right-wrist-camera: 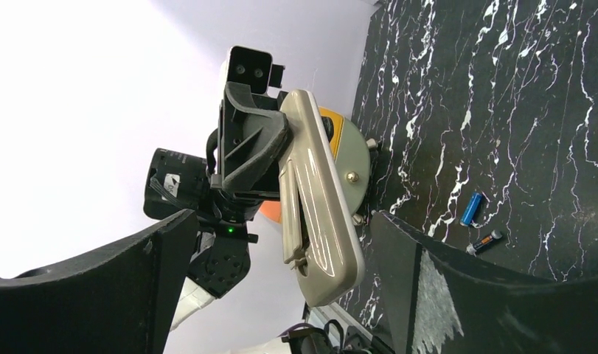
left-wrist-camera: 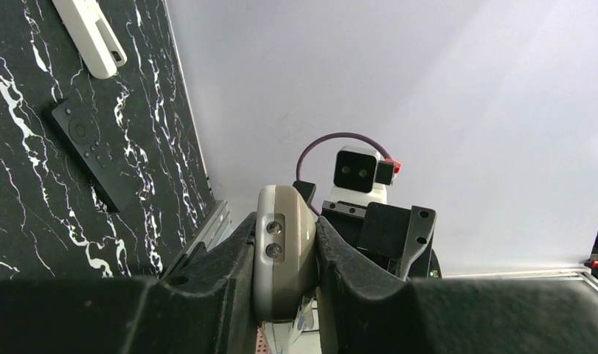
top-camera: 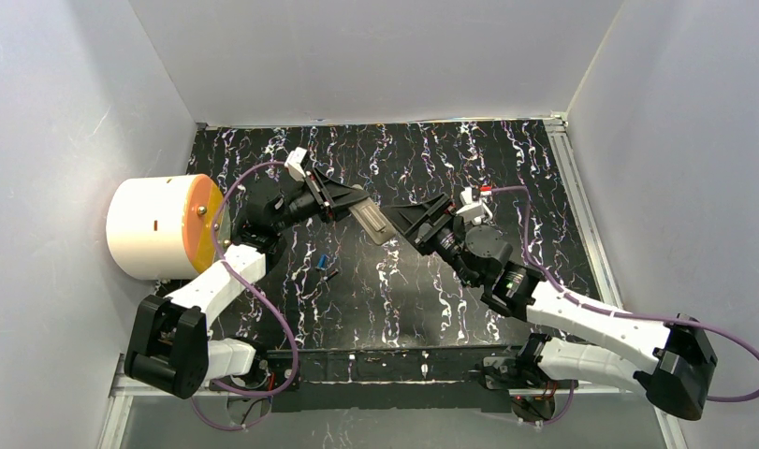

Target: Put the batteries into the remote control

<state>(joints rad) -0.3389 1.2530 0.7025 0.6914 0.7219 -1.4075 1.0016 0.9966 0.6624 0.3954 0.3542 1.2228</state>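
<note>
My left gripper [top-camera: 350, 208] is shut on a beige remote [top-camera: 372, 224] and holds it in the air over the middle of the table. In the left wrist view the remote's end [left-wrist-camera: 283, 221] is clamped between the jaws. My right gripper [top-camera: 405, 222] is open, and the remote's free end [right-wrist-camera: 321, 221] lies between its fingers without visible contact. A thin back cover [right-wrist-camera: 291, 214] stands slightly off the remote. A blue battery [top-camera: 323, 262] and a dark battery [top-camera: 331, 275] lie on the table; both show in the right wrist view, the blue battery [right-wrist-camera: 471, 209] above the dark battery [right-wrist-camera: 485, 241]. No green battery is in view.
A white drum with an orange face [top-camera: 165, 224] lies at the left wall. A black remote [left-wrist-camera: 96, 155] and a white remote [left-wrist-camera: 93, 33] lie on the black marbled table [top-camera: 506, 159]. White walls close in three sides.
</note>
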